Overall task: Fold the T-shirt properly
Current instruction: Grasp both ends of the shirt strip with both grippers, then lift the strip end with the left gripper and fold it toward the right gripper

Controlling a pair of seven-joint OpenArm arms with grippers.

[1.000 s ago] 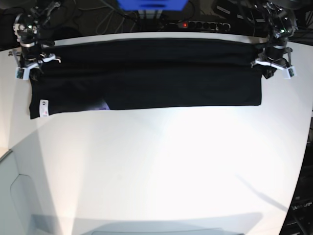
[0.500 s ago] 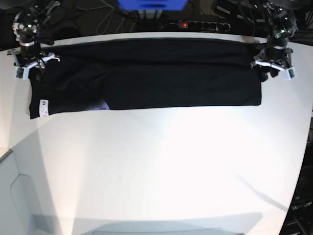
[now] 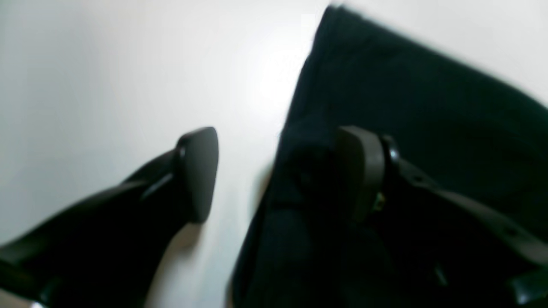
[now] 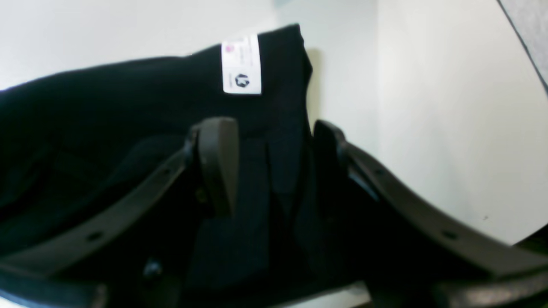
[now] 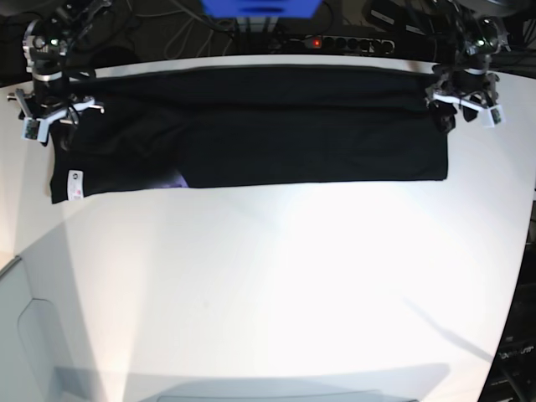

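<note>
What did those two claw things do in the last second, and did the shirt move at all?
Both rose a little: the right gripper and the left gripper, each at one end of the T-shirt. Their jaws are open, straddling cloth, not gripping. The shirt lies folded as before, its white label unmoved.

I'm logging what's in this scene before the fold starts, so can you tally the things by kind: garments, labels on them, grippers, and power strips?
Garments: 1, the T-shirt
White labels: 1, the label
Grippers: 2, the left gripper and the right gripper
Power strips: 1, the power strip behind the table
Total: 5
</note>
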